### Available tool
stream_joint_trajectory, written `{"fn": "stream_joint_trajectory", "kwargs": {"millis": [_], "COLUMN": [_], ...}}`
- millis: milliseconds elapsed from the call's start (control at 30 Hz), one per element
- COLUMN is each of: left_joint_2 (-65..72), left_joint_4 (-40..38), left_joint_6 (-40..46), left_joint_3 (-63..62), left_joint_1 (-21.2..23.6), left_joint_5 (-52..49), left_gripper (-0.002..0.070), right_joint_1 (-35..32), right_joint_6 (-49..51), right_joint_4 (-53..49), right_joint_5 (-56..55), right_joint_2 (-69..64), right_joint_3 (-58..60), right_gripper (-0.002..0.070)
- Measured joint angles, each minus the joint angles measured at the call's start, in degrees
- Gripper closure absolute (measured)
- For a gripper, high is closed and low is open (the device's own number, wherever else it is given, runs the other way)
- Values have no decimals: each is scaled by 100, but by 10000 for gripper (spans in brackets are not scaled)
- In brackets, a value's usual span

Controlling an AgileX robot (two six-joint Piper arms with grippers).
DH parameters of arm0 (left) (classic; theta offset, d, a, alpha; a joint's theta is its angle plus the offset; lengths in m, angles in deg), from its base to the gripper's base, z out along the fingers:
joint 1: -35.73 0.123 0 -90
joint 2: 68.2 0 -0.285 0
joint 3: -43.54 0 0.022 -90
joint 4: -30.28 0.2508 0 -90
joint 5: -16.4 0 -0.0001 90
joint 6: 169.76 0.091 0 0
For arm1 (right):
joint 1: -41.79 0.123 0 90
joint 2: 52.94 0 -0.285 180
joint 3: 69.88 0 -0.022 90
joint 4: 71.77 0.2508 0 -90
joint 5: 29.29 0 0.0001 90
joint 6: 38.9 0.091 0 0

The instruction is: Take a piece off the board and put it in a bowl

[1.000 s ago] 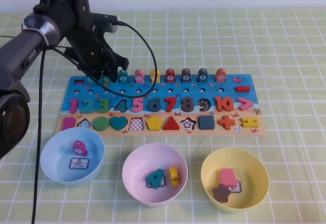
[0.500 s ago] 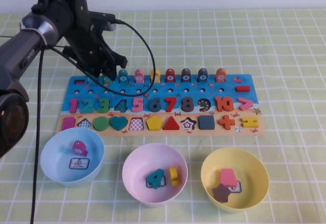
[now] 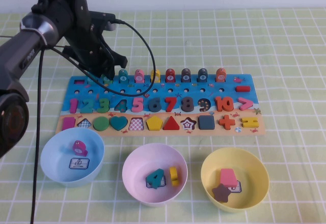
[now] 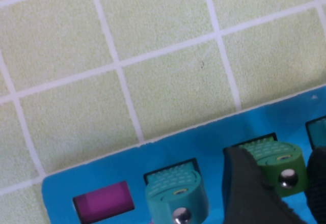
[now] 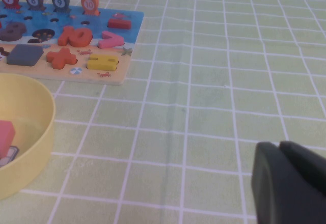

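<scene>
Down at the board's point(image 3: 153, 104) far-left end, the left gripper point(image 4: 300, 183) has its fingers point(image 4: 249, 193) either side of the green piece point(image 4: 277, 165), which sits in the peg row; whether they clamp it or merely flank it I cannot tell. A teal peg point(image 4: 175, 198) stands just beside it, with an empty magenta slot point(image 4: 103, 201) further along. Nearer the robot sits the blue bowl point(image 3: 51, 158). The right gripper point(image 5: 290, 188) hangs over bare cloth, pressed together.
</scene>
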Motion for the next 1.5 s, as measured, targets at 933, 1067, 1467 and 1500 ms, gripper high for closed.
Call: {"fn": "stream_joint_trajectory", "kwargs": {"millis": [933, 1067, 1467, 1500], "left_joint_2": [-234, -234, -234, -234], "left_joint_4": [102, 245, 236, 236], "left_joint_6": [246, 271, 255, 245], "left_joint_3": [-236, -236, -236, -236], "left_joint_1": [-146, -146, -125, -113], "left_joint_5": [-158, -102, -23, -23], "left_gripper": [452, 438, 316, 315], "right_joint_1": [0, 0, 0, 0], "right_joint_6": [0, 0, 0, 0], "right_joint_4": [0, 0, 0, 0], "right_joint_5": [0, 0, 0, 0], "right_joint_2": [0, 0, 13, 13], "right_joint_3": [0, 0, 0, 0], "right_gripper": [694, 694, 694, 694]}}
